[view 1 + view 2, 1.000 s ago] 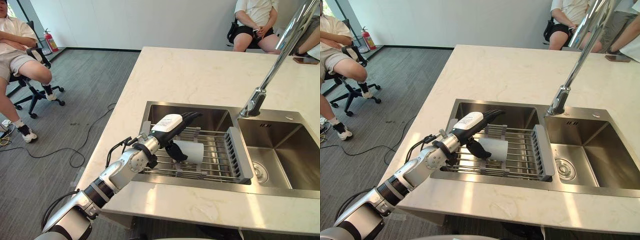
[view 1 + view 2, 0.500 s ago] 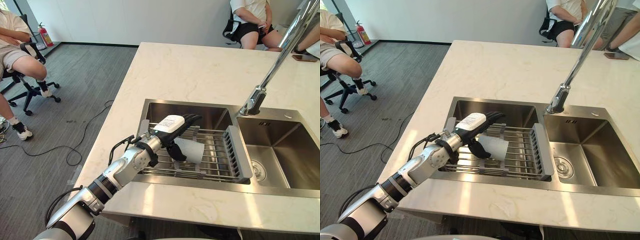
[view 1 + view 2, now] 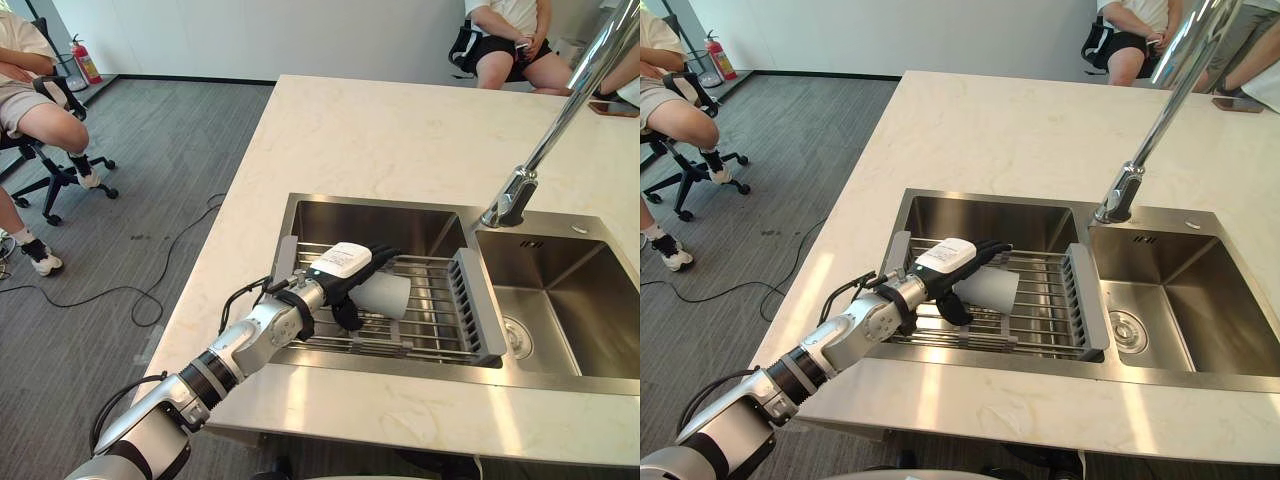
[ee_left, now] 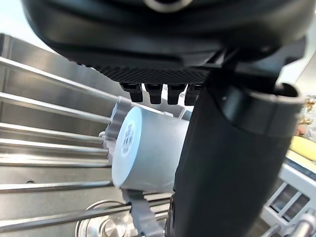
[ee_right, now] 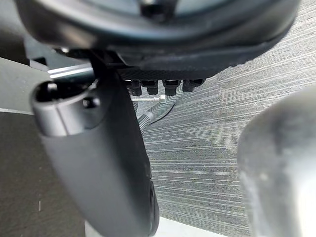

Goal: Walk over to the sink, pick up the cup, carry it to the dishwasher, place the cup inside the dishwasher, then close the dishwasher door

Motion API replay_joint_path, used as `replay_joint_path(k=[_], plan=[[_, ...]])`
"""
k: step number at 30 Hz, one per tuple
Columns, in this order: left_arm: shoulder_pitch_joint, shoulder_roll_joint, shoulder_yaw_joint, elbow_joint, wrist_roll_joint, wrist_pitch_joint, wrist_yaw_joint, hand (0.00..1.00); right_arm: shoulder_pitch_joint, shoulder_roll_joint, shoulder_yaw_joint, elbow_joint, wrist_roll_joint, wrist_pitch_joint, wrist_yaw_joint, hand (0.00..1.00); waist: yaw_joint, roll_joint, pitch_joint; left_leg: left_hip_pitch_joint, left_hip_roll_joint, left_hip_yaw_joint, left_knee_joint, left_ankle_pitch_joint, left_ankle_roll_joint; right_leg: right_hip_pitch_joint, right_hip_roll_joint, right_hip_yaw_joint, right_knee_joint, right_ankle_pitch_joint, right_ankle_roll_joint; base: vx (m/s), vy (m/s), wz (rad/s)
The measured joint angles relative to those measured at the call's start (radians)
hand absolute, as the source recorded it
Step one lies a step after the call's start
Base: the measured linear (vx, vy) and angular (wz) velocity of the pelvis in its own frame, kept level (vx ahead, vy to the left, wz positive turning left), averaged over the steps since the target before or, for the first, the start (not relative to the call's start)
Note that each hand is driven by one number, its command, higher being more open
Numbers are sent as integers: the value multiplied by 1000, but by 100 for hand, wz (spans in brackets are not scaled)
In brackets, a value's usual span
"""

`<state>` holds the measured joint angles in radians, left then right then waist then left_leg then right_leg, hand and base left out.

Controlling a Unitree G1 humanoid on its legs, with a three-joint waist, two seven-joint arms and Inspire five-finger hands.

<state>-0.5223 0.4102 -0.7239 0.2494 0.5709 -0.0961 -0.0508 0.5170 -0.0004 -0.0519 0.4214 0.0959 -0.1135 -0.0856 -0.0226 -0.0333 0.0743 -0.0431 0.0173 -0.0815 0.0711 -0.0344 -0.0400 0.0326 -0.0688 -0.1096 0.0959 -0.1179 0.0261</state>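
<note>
**Item: cup pick-up at sink. Stage: early.**

- Progress (judged): the walk to the sink looks done and the grasp is being made. The lift, the carry, the placing in the dishwasher and the door closing are all left.
- Right hand (image 5: 98,163): hangs over grey carpeted floor; it is open and empty.
- Left hand (image 3: 345,272): reaches in across the tabletop's (image 3: 400,140) near edge. It is open around the cup, with the fingers (image 3: 383,252) held out straight over the cup's top and the thumb (image 3: 346,314) against its near side.
- Cup (image 3: 388,297): white, lying on its side. It rests on the rack inside the sink's left basin, directly under the left hand but not yet in its grip, and is not yet lifted.
- Rack (image 3: 435,322): steel wire with grey end pieces, spanning the left basin.
- Sink (image 3: 380,222): steel, two basins, set into the tabletop close to its near edge.
- Faucet (image 3: 520,190): chrome, rising at the sink's far rim between the basins.
- Beyond the far edge: a seated person (image 3: 510,40).
</note>
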Motion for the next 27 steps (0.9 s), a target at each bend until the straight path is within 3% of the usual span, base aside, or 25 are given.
replay_joint_path(k=[5, 6, 27], plan=[[-1, 1, -1, 3, 9, 0, 0, 100, 0, -1, 0, 3, 0, 1, 0, 100, -2, -1, 1, 0, 0, 0, -1, 0, 0, -1, 0, 0, 0, 0, 0, 0, 0, 0], [-2, 1, -1, 3, 10, 0, 0, 0, -1, -1, 0, 3, 0, 1, 0, 100, -2, -1, 1, 0, 0, 0, -1, 0, 0, -1, 0, 0, 0, 0, 0, 0, 0, 0], [-10, 13, -3, 39, 16, -14, 4, 0, -44, -7, -1, 47, 0, 10, 0, 100, -19, 0, 4, 4, -1, 9, -26, 7, 0, -10, 2, 10, -9, 0, 0, 3, 1, -1]])
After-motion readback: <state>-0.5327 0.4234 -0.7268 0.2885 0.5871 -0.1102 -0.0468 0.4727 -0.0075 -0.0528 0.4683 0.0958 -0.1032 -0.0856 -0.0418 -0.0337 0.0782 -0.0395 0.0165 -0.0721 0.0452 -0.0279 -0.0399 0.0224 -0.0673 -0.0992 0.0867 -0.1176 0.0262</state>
